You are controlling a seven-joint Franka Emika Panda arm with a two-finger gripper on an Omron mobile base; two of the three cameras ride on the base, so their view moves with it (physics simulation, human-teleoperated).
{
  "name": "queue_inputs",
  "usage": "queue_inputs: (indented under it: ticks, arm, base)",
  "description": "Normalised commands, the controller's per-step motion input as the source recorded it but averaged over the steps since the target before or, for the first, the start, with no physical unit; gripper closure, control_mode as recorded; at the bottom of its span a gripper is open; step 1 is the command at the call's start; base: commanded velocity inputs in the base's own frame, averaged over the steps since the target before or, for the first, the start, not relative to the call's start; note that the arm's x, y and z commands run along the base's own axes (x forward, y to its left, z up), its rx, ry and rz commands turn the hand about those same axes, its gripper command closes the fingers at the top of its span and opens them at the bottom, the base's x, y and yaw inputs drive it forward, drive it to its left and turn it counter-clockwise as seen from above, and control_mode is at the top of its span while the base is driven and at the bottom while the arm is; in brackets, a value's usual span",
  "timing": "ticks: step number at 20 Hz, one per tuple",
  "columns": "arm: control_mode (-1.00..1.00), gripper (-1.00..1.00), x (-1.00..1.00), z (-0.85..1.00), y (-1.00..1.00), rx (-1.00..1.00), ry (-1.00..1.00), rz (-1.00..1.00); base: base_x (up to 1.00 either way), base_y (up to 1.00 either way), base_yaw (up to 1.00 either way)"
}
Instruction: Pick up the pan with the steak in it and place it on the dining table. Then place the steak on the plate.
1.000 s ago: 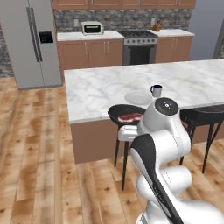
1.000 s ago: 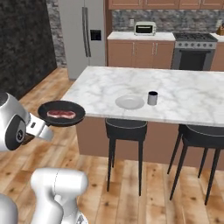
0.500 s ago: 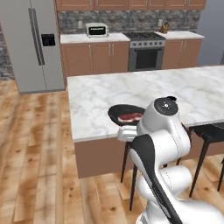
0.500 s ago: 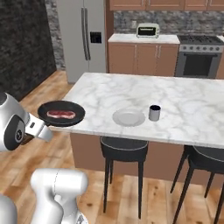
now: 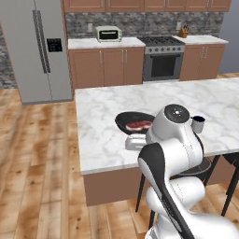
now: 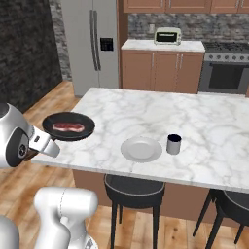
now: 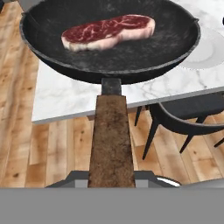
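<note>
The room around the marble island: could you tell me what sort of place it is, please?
A home kitchen: a tall grey steel refrigerator, a stainless oven range and brown wooden cabinets line the back wall.

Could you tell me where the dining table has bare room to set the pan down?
The dining table is bare from its near-left corner, under the held pan, to the plate, and across the far side. Only the plate and mug crowd the near-middle edge.

The steak (image 6: 67,127) lies in the pan (image 6: 68,126) at the frame's left, over the table (image 6: 146,121) edge, the plate (image 6: 141,149) right of it
</note>
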Motion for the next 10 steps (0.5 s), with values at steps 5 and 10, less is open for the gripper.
queue_inputs:
  ticks: [5,10]
  arm:
    - [-1.0,1.0,0.17,-0.04,0.0,0.0,0.0,0.0]
    - [-1.0,1.0,0.68,-0.27,-0.03,0.0,0.0,0.0]
  base:
    - [0.0,0.0,0.0]
    - [0.0,0.0,0.0]
